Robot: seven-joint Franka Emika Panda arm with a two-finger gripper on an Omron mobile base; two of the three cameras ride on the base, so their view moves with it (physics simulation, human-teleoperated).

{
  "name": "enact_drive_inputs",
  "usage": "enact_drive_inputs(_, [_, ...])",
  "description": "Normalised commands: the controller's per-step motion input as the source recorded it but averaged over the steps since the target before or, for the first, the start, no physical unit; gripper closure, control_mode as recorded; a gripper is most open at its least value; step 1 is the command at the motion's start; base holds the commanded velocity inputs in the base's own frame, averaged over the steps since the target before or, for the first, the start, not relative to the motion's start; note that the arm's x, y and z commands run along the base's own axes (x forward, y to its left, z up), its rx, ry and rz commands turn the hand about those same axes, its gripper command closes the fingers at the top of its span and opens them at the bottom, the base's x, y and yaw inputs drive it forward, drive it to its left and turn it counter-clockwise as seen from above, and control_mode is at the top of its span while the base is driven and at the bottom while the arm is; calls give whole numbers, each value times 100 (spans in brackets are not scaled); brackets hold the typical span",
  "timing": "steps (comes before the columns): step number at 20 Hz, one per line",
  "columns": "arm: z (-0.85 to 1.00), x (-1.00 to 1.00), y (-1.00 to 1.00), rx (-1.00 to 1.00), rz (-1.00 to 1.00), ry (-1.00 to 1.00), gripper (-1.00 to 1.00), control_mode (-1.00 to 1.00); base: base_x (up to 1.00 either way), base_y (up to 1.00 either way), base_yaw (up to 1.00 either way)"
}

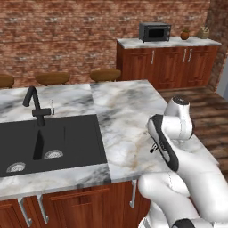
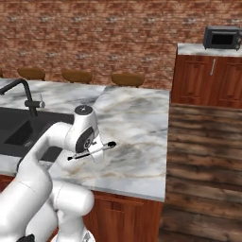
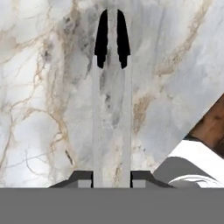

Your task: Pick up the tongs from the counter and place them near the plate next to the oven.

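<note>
My gripper [image 3: 112, 179] is shut on the tongs [image 3: 97, 122], whose two silver arms run up the hand view to small black ends. Below them lies the marble counter [image 3: 43, 87]. From the right base view the tongs [image 2: 92, 152] hang nearly level a little above the counter [image 2: 132, 123], held at the gripper [image 2: 96, 155] under the arm's wrist. In the left base view one dark end of the tongs [image 1: 152, 148] pokes out beside the forearm over the counter [image 1: 124, 111]. The plate is out of view.
A black sink [image 1: 49, 142] with a dark faucet [image 1: 35, 104] sits left of the arm. Stools [image 1: 104, 75] line the counter's far side. A dark toaster oven [image 1: 154, 32] stands on the back counter. Wooden floor [image 2: 203, 156] lies past the counter's right edge.
</note>
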Motion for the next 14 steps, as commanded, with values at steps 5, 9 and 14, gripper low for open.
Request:
enact_drive_inputs(5, [43, -72, -38, 0, -11, -11, 100, -100, 0, 0, 0])
enact_drive_inputs(9, [21, -23, 0, -3, -1, -4, 100, -100, 0, 0, 0])
enact_drive_inputs(14, [11, -11, 0, 0, 0, -2, 100, -100, 0, 0, 0])
